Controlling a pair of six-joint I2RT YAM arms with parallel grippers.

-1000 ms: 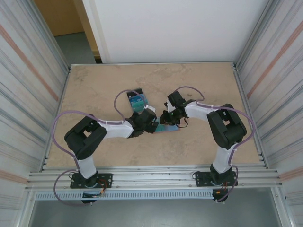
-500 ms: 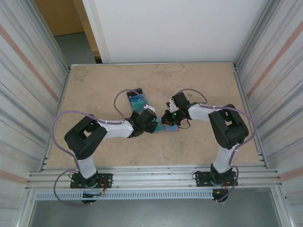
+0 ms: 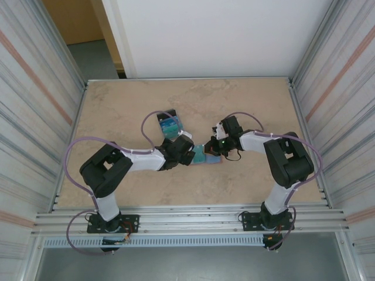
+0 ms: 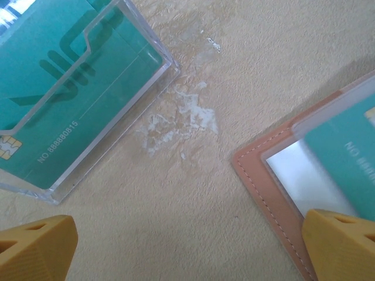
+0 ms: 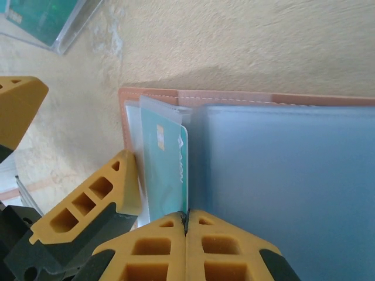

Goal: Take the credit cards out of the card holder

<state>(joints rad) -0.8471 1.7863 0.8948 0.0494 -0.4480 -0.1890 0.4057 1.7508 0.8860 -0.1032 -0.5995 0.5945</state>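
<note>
Beige table [image 3: 117,105], white back wall [image 3: 222,35]

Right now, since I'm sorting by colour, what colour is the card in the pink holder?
The card is teal-green, clearest in the right wrist view.

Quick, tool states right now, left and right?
Left tool: open at the card holder's corner, holding nothing.
Right tool: closed, apparently pinching the teal credit card's edge.

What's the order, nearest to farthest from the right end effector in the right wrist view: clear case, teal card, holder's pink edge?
1. Teal card, right at the right end effector tips.
2. Holder's pink edge, above the card, across the middle.
3. Clear case, top-left corner.
</note>
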